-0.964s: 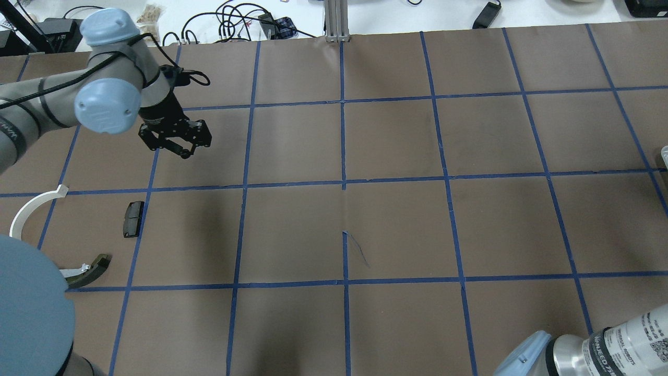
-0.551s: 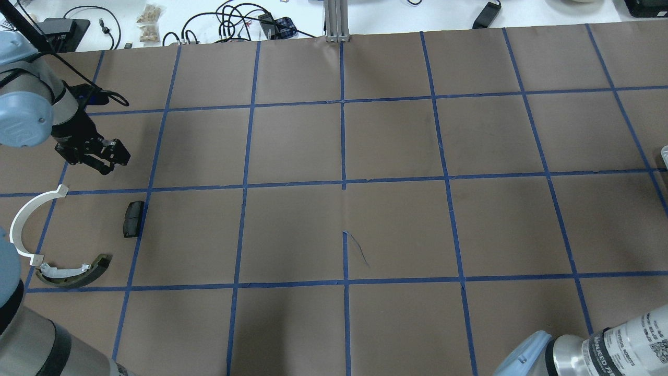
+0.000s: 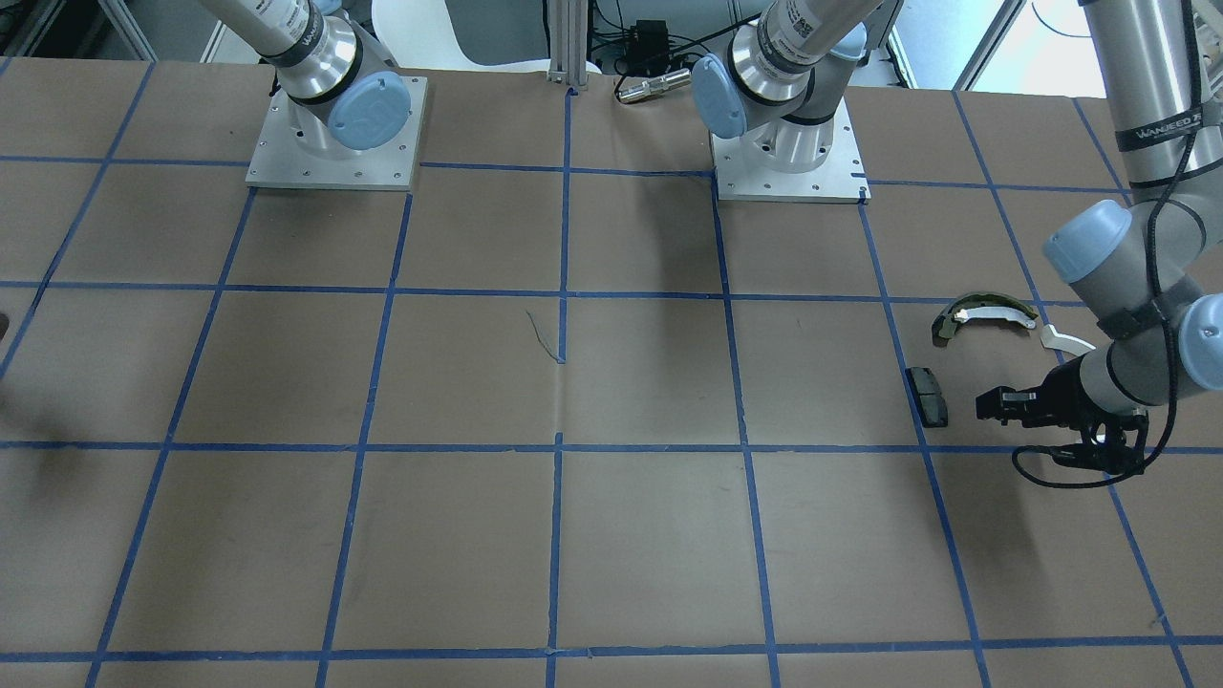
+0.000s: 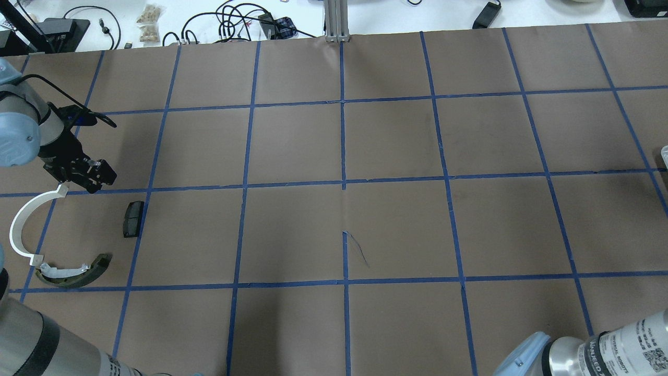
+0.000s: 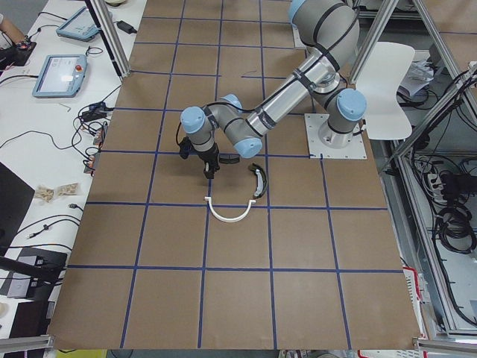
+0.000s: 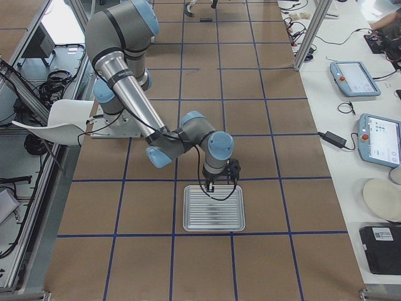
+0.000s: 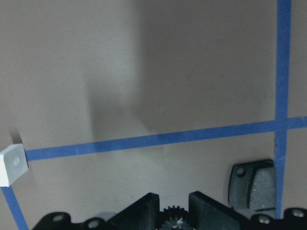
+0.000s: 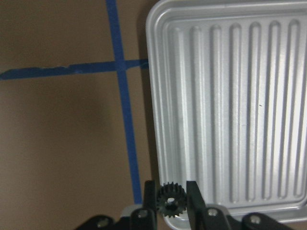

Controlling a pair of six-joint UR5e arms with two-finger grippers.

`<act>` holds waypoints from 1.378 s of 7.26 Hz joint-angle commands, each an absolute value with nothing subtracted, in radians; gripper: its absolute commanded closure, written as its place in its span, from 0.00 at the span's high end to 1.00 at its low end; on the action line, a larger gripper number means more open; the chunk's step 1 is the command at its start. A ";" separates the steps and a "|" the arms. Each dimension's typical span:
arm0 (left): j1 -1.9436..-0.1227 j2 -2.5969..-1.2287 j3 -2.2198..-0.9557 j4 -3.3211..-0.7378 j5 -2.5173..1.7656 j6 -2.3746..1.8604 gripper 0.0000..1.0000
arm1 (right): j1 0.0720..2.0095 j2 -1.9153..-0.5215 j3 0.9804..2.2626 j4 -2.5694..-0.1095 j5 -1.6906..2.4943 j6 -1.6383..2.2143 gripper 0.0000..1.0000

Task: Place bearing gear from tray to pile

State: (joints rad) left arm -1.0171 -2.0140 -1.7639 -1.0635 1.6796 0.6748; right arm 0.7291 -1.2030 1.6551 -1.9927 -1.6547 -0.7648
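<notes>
Reading the overhead view from its left edge, we log the pile first. The white curved arc lies flat on the brown-papered table. Its lower end is just beside the olive-and-white shoe; we cannot tell whether the two touch. Next comes the left gripper, which hangs close by the arc's upper end. The flat black pad is near the gripper on its other side, apart from both the arc and the shoe. In the left wrist view the fingers are drawn in narrow and pinch a small black toothed bearing gear between their tips. The arc's white end sits at that view's left edge and the pad is low on the right. This gear is therefore at the pile, held in the gripper and not lying on the paper. We cannot read how high the tips are above the table. Far to the right, only a sleeve of the right arm shows in the overhead corner. The exterior right view puts the right gripper above the robot-side edge of the ribbed metal tray. In the right wrist view its fingers are likewise narrow, clamped on a second gear. That gear sits over the tray's rim, near a rounded corner beside a strip of blue tape.
</notes>
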 commanded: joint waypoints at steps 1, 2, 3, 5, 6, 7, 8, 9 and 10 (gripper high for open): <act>-1.015 -2.011 -1.758 -1.057 1.695 0.680 1.00 | 0.965 -1.325 1.663 -1.860 -1.623 -0.442 0.00; -1.019 -1.996 -1.755 -1.065 1.700 0.677 1.00 | 1.079 -1.347 1.664 -1.808 -1.571 -0.276 0.00; -1.026 -1.987 -1.750 -1.074 1.698 0.673 1.00 | 1.198 -1.354 1.664 -1.798 -1.533 -0.091 0.00; -1.051 -1.938 -1.726 -1.132 1.668 0.626 1.00 | 1.459 -1.347 1.666 -1.813 -1.499 0.294 0.00; -1.102 -1.912 -1.688 -1.203 1.648 0.561 1.00 | 1.589 -1.333 1.666 -1.842 -1.497 0.439 0.00; -1.162 -1.893 -1.639 -1.280 1.647 0.437 1.00 | 1.703 -1.307 1.683 -1.880 -1.471 0.554 0.00; -1.220 -1.879 -1.585 -1.364 1.646 0.338 1.00 | 1.786 -1.272 1.713 -2.005 -1.427 0.695 0.00; -1.280 -1.858 -1.507 -1.484 1.643 0.216 1.00 | 1.849 -1.229 1.739 -2.095 -1.427 0.775 0.00; -1.364 -1.842 -1.423 -1.596 1.643 0.070 1.00 | 1.902 -1.201 1.761 -2.120 -1.425 0.781 0.00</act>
State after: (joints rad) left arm -1.2704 -1.8645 -1.5223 -1.4559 1.6444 0.2401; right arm 1.8211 -1.2439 1.7303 -2.0519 -1.4331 0.7236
